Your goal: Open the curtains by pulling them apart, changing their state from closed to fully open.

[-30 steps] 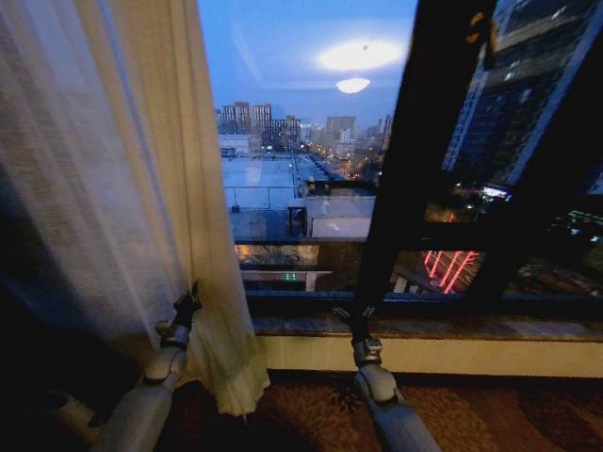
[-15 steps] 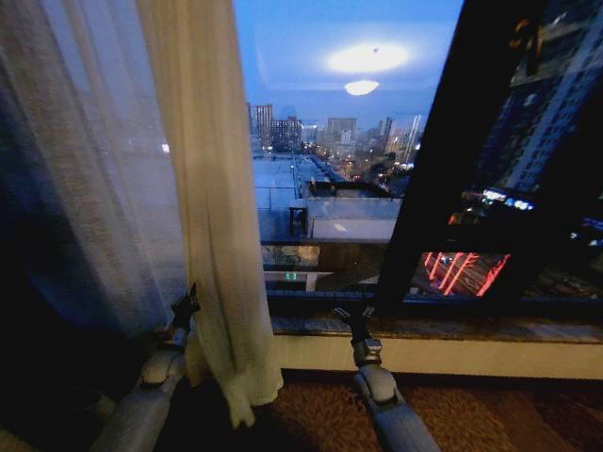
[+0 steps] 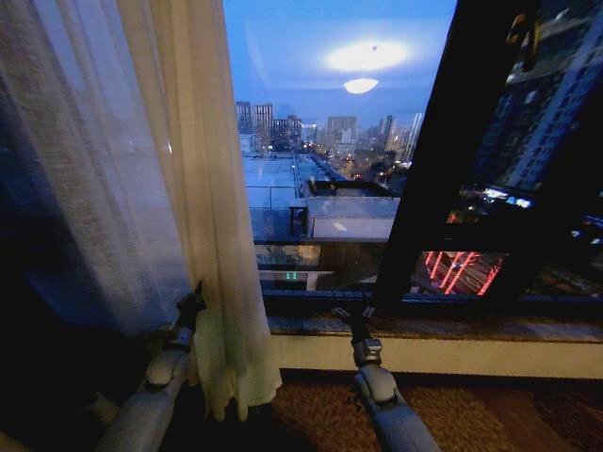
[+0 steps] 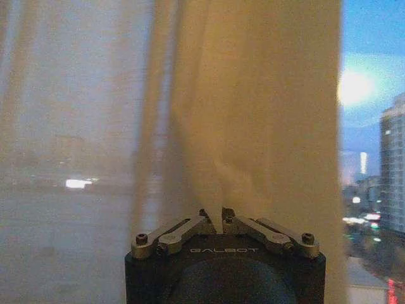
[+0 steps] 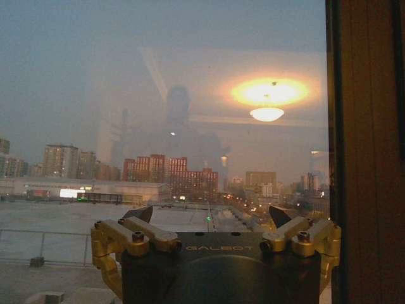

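A sheer white curtain [image 3: 104, 188] hangs on the left of the window, its inner edge bunched into a thick cream fold [image 3: 212, 235] that reaches down to a wavy hem near the floor. My left gripper [image 3: 192, 304] is low against that fold. In the left wrist view the left gripper [image 4: 216, 215] is shut, and the curtain fabric [image 4: 253, 114] puckers where the tips meet. My right gripper [image 3: 353, 314] is held just in front of the window sill. It stands open [image 5: 212, 215] with nothing between its fingers and faces the bare glass.
The uncovered window glass [image 3: 320, 141] shows a dusk city and a ceiling lamp's reflection. A dark slanted window post [image 3: 429, 207] stands right of centre. A stone sill [image 3: 443, 328] runs across, with a pale wall strip [image 3: 443, 356] below it and patterned carpet [image 3: 490, 414] at the bottom.
The window post has shifted sideways, so the camera has moved. The left gripper stays on the curtain's edge, and slightly more glass shows between that edge and the window post. The right gripper stays open.
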Robot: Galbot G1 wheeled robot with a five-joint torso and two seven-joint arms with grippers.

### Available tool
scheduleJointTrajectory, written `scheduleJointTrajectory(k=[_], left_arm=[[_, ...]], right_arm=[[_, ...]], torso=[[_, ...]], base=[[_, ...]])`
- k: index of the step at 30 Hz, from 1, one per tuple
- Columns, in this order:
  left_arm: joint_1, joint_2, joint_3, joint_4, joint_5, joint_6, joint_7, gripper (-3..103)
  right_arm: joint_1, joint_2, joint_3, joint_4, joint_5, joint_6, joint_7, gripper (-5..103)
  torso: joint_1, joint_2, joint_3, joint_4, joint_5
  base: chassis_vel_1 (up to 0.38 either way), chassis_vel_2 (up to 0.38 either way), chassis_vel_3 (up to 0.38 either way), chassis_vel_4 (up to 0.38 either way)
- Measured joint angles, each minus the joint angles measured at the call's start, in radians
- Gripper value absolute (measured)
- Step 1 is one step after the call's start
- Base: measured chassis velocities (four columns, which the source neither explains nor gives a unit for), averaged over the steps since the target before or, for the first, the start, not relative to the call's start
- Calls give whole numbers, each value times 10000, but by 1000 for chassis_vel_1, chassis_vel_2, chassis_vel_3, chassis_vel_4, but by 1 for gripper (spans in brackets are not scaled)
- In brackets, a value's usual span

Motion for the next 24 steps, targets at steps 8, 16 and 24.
scheduleJointTrajectory(k=[8, 16, 24], left_arm=[[-138, -118, 139, 91, 168, 48, -33, 0], [-55, -240, 117, -4, 184, 357, -424, 14], [-257, -270, 192, 169, 157, 437, -436, 42]], right_arm=[[0, -1, 0, 0, 0, 0, 0, 100], [0, -1, 0, 0, 0, 0, 0, 100], [0, 0, 0, 0, 0, 0, 0, 100]], torso=[[0, 0, 0, 3, -4], [0, 0, 0, 1, -2], [0, 1, 0, 2, -2]], base=[[0, 0, 0, 0], [0, 0, 0, 0], [0, 0, 0, 0]])
